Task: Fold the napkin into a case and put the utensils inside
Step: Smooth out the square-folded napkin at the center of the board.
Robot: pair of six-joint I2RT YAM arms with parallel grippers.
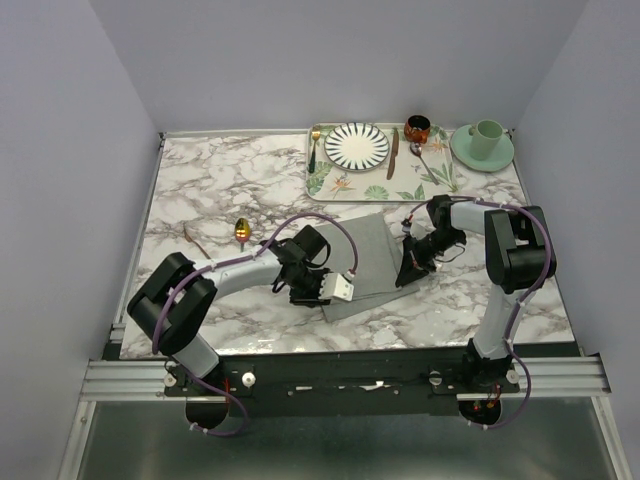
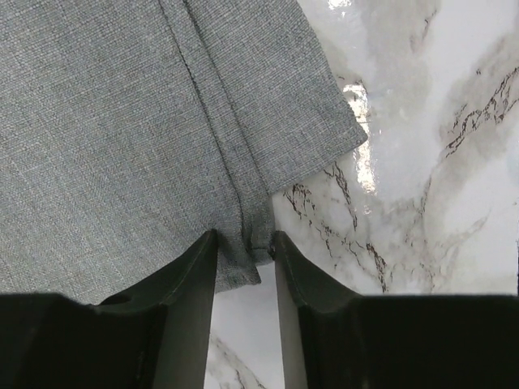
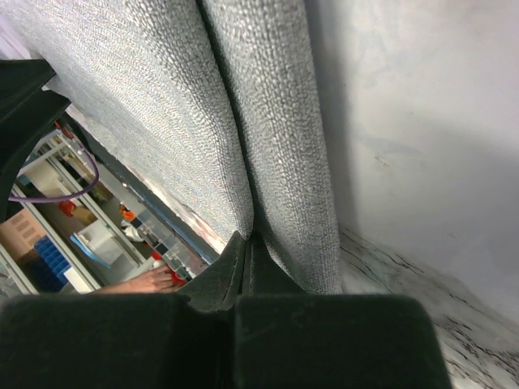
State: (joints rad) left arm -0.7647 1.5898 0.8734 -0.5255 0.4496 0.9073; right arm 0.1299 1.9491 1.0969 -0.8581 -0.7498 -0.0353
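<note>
1. At the middle of the worktop the napkin lies partly folded, with both arms on it. Treat this as one two-handed fold.
2. Your left gripper is closing on a raised ridge at the cloth's near edge. Make that pinch firm, since only a little cloth sits between the fingers.
3. Your right gripper has its fingers pressed together on the napkin's right edge, with the cloth rising above them. Move it in step with the left so the crease runs straight.
4. Carry the held cloth low and lay it parallel to the opposite side. A skewed lay would likely give a crooked case.
5. Let go only once the fold lies flat, one arm at a time.
6. Leave the utensils, which lie well apart to the left, until the pocket is formed.
</note>
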